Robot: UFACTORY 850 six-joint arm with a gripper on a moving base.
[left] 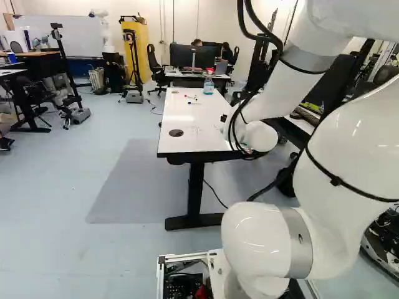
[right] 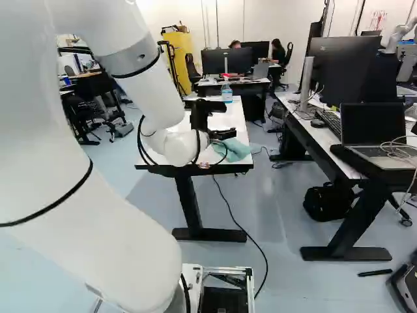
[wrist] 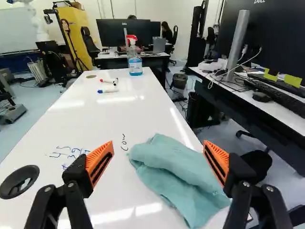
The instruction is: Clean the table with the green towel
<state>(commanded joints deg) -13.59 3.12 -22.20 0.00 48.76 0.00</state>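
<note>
So the tool point(wrist: 158, 143) is hanging wide open over the counter point(wrist: 105, 124), gripping nothing. The green towel point(wrist: 176, 174) is lying bunched up by the counter's long edge, ahead of the tool and roughly between its fingers. Looks like we're dealing with the pick-up step — pen scribbles point(wrist: 71, 152) are waiting nearby for a wipe. Next move is probably calling for centring, lowering and closing — ideally it's catching a thick fold.

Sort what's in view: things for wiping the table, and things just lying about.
For the job: green towel, table, its handwriting, gripper; perhaps the spray bottle.

Lying about: markers, keyboard, mouse, laptop.
</note>
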